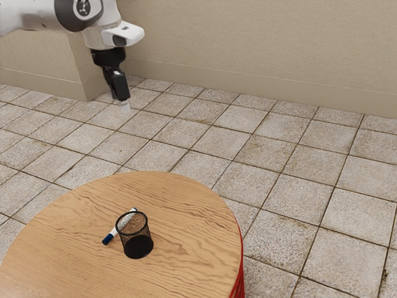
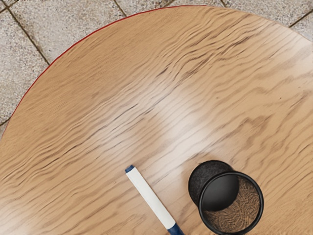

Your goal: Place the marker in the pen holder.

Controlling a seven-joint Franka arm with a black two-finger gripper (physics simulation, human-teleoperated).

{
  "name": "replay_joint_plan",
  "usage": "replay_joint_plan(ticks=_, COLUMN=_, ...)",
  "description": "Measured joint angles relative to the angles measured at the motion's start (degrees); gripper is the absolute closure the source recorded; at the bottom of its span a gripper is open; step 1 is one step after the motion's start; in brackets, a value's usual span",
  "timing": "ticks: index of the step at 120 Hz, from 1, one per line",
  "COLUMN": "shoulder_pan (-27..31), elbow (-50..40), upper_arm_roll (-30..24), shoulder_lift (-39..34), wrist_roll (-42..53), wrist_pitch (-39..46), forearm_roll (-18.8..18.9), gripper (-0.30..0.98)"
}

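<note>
I see a white marker (image 2: 150, 198) with blue ends, a black mesh pen holder (image 2: 215, 188), a tan table (image 2: 122, 112) streaked with brown grain and edged red, and speckled grey tiles (image 1: 298, 245).

On the tabletop (image 1: 186, 211), the marker (image 2: 150, 196) lies flat beside the upright pen holder (image 2: 215, 186), outside it and near it, with a gap between the two. In the exterior view, the marker is behind the holder and toward that view's left, one end reaching out past the holder's left side. Floor (image 1: 310, 161) lies beyond the tabletop and to the exterior view's right, with a wall (image 1: 248, 49) behind.
</note>
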Motion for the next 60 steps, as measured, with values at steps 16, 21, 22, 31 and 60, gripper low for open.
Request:
replay_joint_plan(ticks=16, shoulder_pan=0.16, elbow=0.05, upper_arm_roll=0.01, shoulder_lift=0.1, wrist_roll=2.13, wrist_pitch=-0.26, forearm_roll=-0.09, gripper=0.0)
replay_joint_plan(ticks=21, shoulder_pan=0.17, elbow=0.05, upper_arm_roll=0.02, shoulder_lift=0.07, wrist_roll=2.51, wrist_pitch=-0.28, forearm_roll=-0.11, gripper=0.0)
replay_joint_plan(ticks=22, shoulder_pan=0.17, elbow=0.04, upper_arm_roll=0.02, shoulder_lift=0.06, wrist_roll=2.44, wrist_pitch=-0.28, forearm_roll=-0.09, gripper=0.0)
replay_joint_plan(ticks=31, shoulder_pan=0.01, elbow=-1.76, upper_arm_roll=0.02, shoulder_lift=0.15, wrist_roll=0.18, wrist_pitch=0.21, forearm_roll=0.16, gripper=0.0)
replay_joint_plan(ticks=60, shoulder_pan=-2.66, elbow=-10.62, upper_arm_roll=-0.13, shoulder_lift=0.49, wrist_roll=-9.64, wrist_pitch=6.67, forearm_roll=3.71, gripper=0.0)
